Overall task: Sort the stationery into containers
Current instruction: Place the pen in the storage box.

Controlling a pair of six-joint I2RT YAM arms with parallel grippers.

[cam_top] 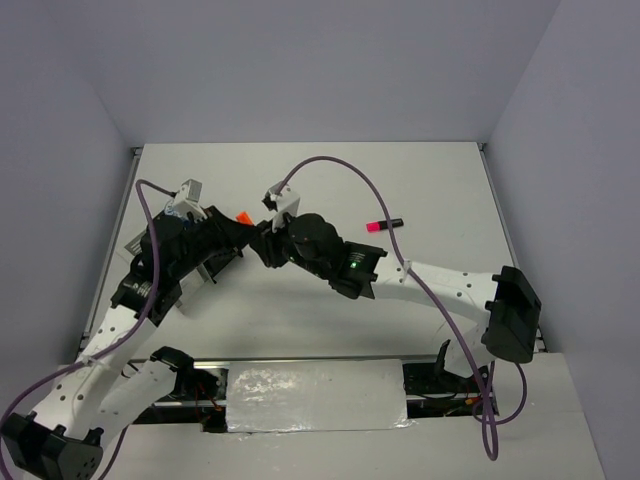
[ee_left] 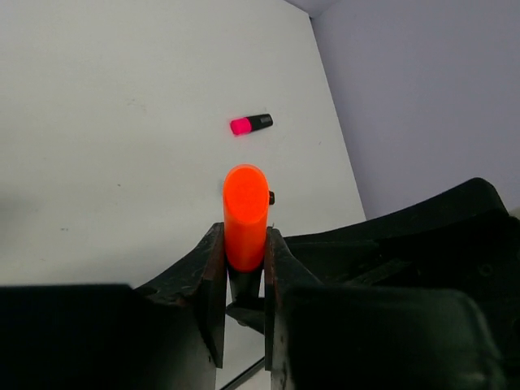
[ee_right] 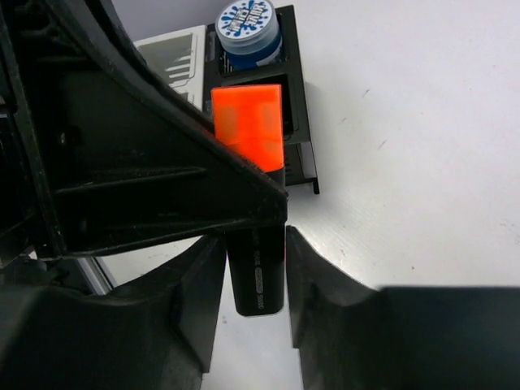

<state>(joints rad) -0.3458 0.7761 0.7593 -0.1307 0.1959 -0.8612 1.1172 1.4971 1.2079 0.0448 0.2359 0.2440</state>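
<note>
orange-capped marker is sitting in the air over the desk, right where the two arms are meeting mid-left. left claw is clamping it, both pads pressing on the marker's middle. right claw is straddling the black barrel from the other side, jaws close on both flanks, but i cannot tell if they are actually gripping or just bracketing. the marker's long axis is running straight along the gap of each claw, and in the right wrist view the cap end is pointing toward the organizer. that's the relation that matters: the organizer is lying just beyond the cap, under and beside the left arm, so the left arm is nearer to it. one black compartment is already holding a blue-white jar, and the one next to it is looking free. my read: this is looking like a handover or regrip before the drop. pink-capped marker is lying flat, well apart, nearer the right arm.
</note>
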